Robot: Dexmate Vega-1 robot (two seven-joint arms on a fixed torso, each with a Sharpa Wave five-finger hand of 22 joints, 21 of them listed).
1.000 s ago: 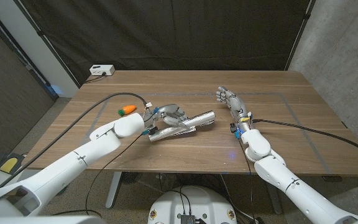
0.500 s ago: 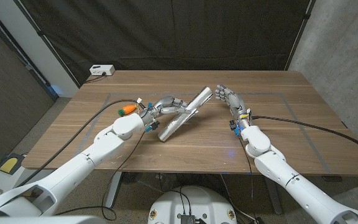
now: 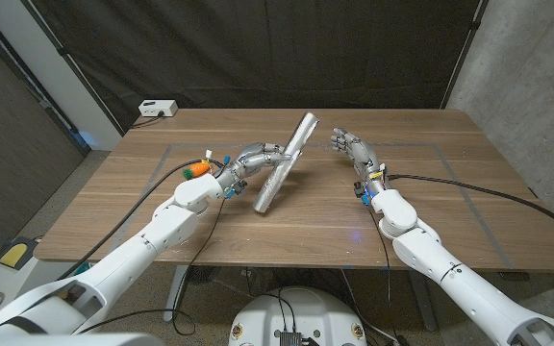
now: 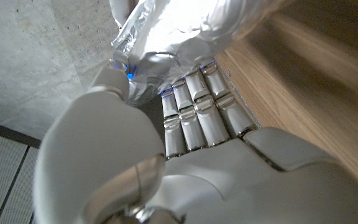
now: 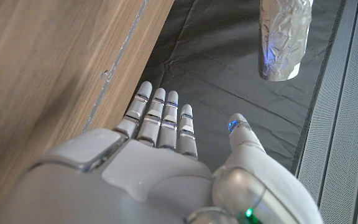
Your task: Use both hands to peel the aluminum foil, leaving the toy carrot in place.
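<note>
A long roll of crinkled aluminum foil (image 3: 285, 161) stands tilted above the table, its upper end toward the back. My left hand (image 3: 254, 158) grips it near the middle; the left wrist view shows the fingers (image 4: 199, 112) wrapped around the shiny foil (image 4: 179, 25). An orange toy carrot (image 3: 197, 169) with a green top lies on the table just beside my left forearm. My right hand (image 3: 354, 154) is raised to the right of the foil, fingers apart and holding nothing. In the right wrist view that hand (image 5: 166, 143) is spread, with the foil's end (image 5: 283, 37) beyond it, apart.
The wooden table (image 3: 421, 192) carries faint taped lines. A white power strip (image 3: 158, 109) sits at its back left corner. Black cables run along both arms. A dark curtain hangs behind the table.
My left hand has lifted the foil roll off the table and swung it from nearly flat to steeply tilted. My right hand has stayed almost where it was.
</note>
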